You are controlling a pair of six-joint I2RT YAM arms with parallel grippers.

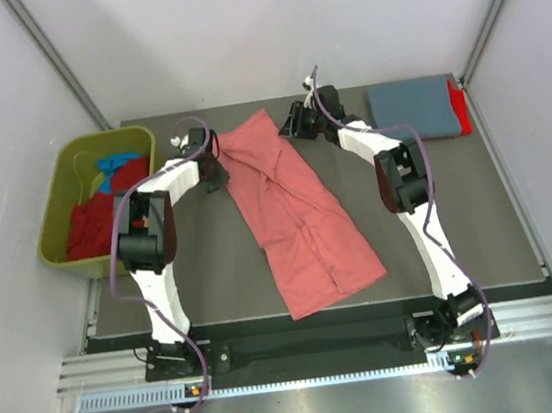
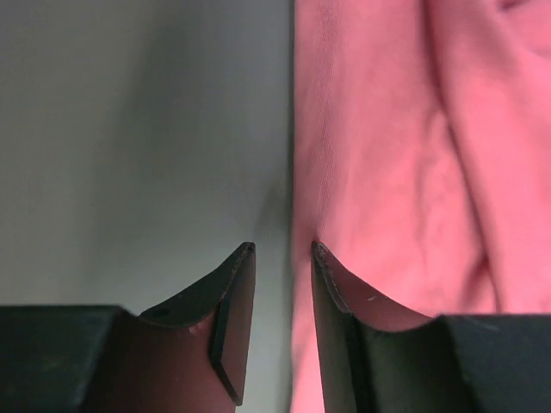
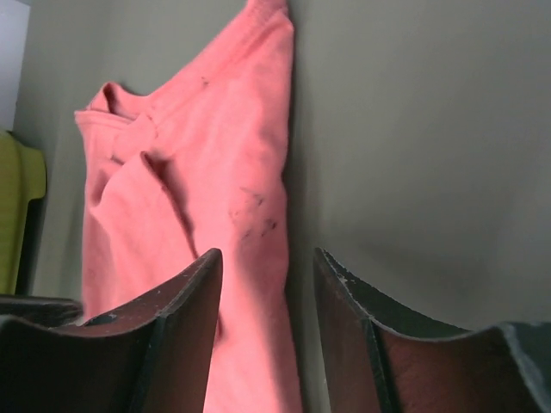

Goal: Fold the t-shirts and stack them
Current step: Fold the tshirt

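A large salmon-pink t-shirt point(image 1: 302, 213) lies folded lengthwise down the middle of the table. My left gripper point(image 1: 213, 170) is at its upper left edge. In the left wrist view point(image 2: 282, 249) its jaws stand slightly apart astride that edge of the pink cloth point(image 2: 405, 155). My right gripper point(image 1: 296, 121) is at the shirt's upper right edge, and in the right wrist view point(image 3: 267, 254) it is open astride the edge of the pink shirt point(image 3: 189, 172). A folded grey-blue shirt point(image 1: 410, 109) lies on a red one point(image 1: 459, 108) at the back right.
An olive-green bin point(image 1: 62, 225) at the left edge holds a dark red shirt point(image 1: 92, 224), a red one point(image 1: 131, 171) and a bright blue one point(image 1: 110, 166). Its corner shows in the right wrist view point(image 3: 17, 215). White walls enclose the table.
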